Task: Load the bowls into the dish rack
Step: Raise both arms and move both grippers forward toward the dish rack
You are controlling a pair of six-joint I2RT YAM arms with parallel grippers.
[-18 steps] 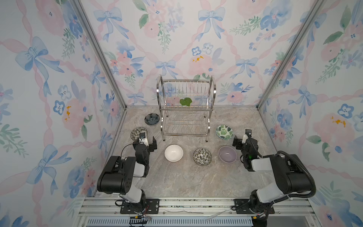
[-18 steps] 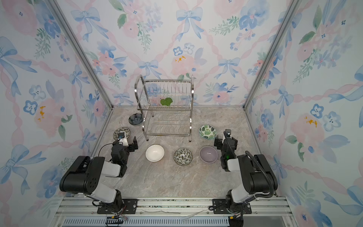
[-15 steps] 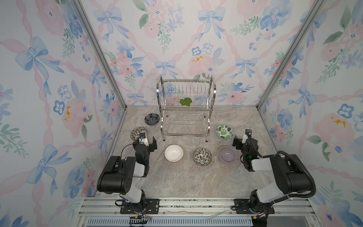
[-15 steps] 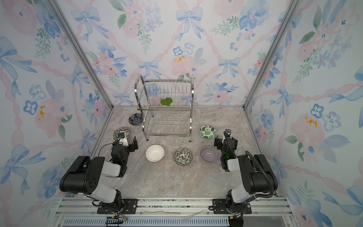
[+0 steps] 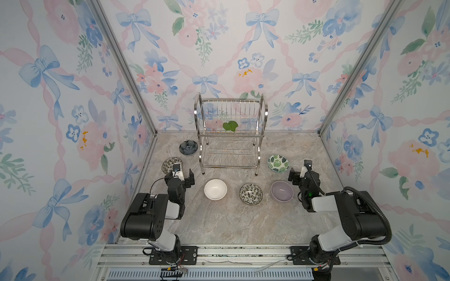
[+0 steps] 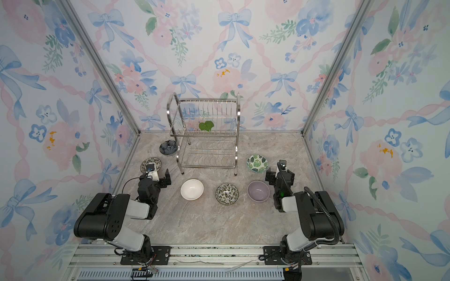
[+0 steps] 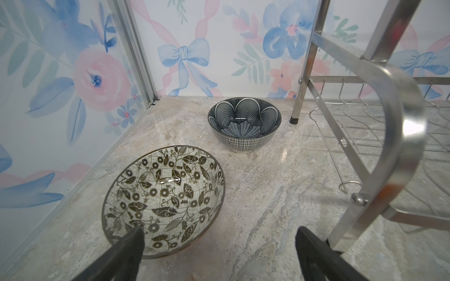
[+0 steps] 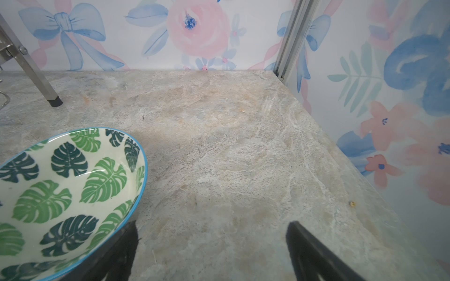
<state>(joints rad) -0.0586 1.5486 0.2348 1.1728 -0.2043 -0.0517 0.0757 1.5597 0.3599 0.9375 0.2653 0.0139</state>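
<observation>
The rack (image 5: 230, 134) stands upright on its four legs at the back of the table (image 5: 219, 223). Its long axis runs across both top views, along the back wall, and its open front faces the arms; a green leaf piece (image 5: 230, 126) sits on the upper tier. All six bowls rest on the table, mouths up. The blue bowl (image 5: 188, 147) is just beside the rack's left rear leg, and the left floral bowl (image 7: 163, 194) lies nearer the arms, by the left wall. The white bowl (image 5: 215, 189), middle floral bowl (image 5: 250, 193) and lavender bowl (image 5: 282, 191) form a row in front of the rack, apart from one another. The leaf bowl (image 5: 278, 163) sits off the rack's right front leg. The left gripper (image 7: 219, 230) hangs low with its fingers spread wide and nothing between them; in its wrist view one finger overlaps the left floral bowl's near rim and the other is close to the rack's front left leg. The right gripper (image 8: 212, 223) is likewise spread and empty, one finger beside the leaf bowl's rim; whether it touches cannot be told.
</observation>
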